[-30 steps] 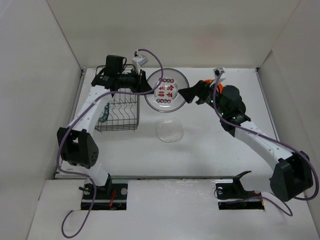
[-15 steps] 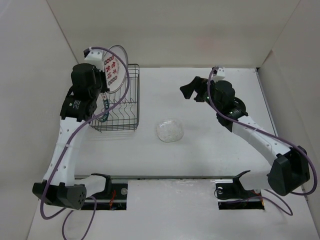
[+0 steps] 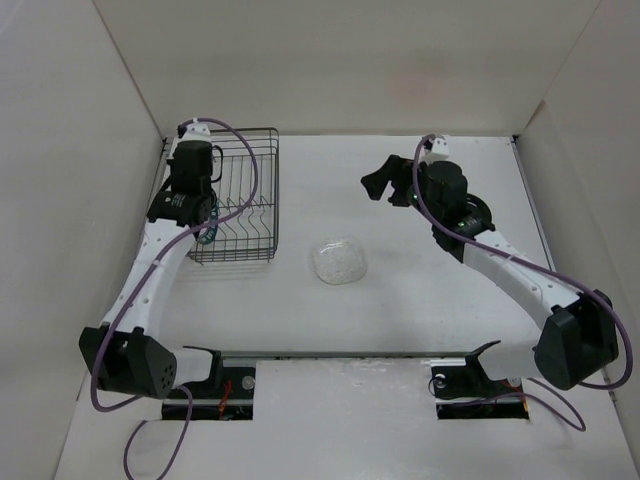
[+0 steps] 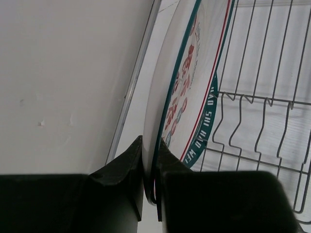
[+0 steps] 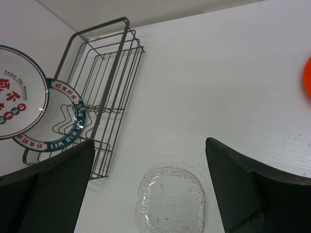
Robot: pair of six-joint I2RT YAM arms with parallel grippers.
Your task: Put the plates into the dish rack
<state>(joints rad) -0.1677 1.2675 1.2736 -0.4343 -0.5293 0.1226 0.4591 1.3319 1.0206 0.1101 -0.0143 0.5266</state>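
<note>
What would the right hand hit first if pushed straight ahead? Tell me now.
Can't say for sure. The clear glass plate is lying flat on the table, but depth is unclear, so whether the open right hand would meet the plate, bare table beyond it, or nothing close ahead can't be told.

"enjoy the moment" on red-marked plate [image 5: 22, 97]

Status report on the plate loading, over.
Left jaws shut on red-marked plate at dish rack's left end, beside green-rimmed plate. Right jaws open, clear of glass plate. Orange plate not yet loaded. Nothing seen blocking.
</note>
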